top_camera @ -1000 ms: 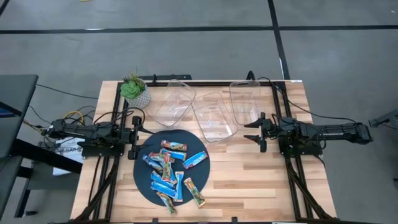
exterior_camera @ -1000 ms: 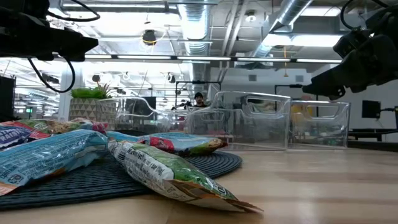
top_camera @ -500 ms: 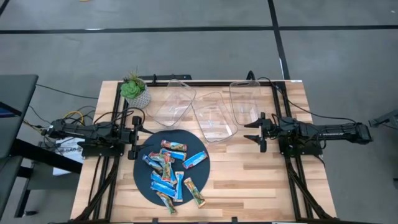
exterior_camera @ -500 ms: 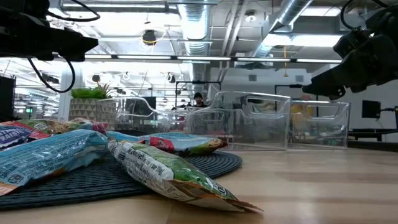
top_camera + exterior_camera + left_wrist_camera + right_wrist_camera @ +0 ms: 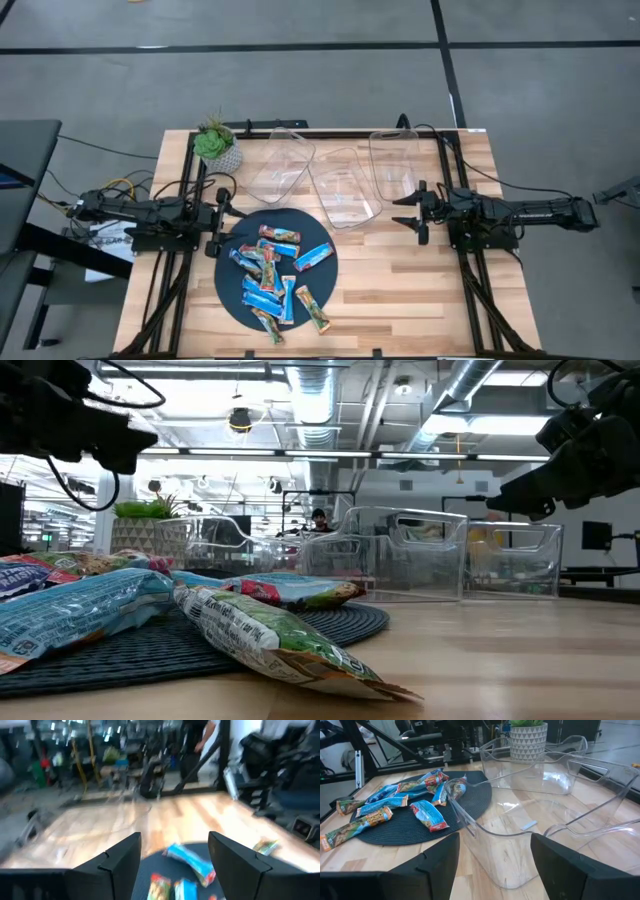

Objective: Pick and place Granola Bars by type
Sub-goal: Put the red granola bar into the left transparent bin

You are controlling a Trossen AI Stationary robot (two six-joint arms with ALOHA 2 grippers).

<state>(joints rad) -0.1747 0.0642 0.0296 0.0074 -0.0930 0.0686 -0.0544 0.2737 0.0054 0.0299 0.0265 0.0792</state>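
Left hand (image 5: 222, 211) spread, poised at the desk's left edge beside the mat (image 5: 228, 285) | right hand (image 5: 408, 212) spread, waiting at right edge | Granola Bars (image 5: 280, 275) heaped overlapping on mat | risk: pinch dragged two bars, or mis-sorted into bins (image 5: 345, 188)

Three clear plastic bins (image 5: 345, 185) are sitting in a row on the bench (image 5: 400, 290), all lying empty. One dark round mat (image 5: 235, 290) is carrying the Granola Bars (image 5: 275, 280), roughly a dozen of them lying heaped together; overlaps are making an exact count uncertain. Most are showing bright blue wrappers, about seven, while a few are showing green, brown or red. One potted plant (image 5: 215, 147) is standing at a bench corner. Two arms are reaching in, one claw on each.
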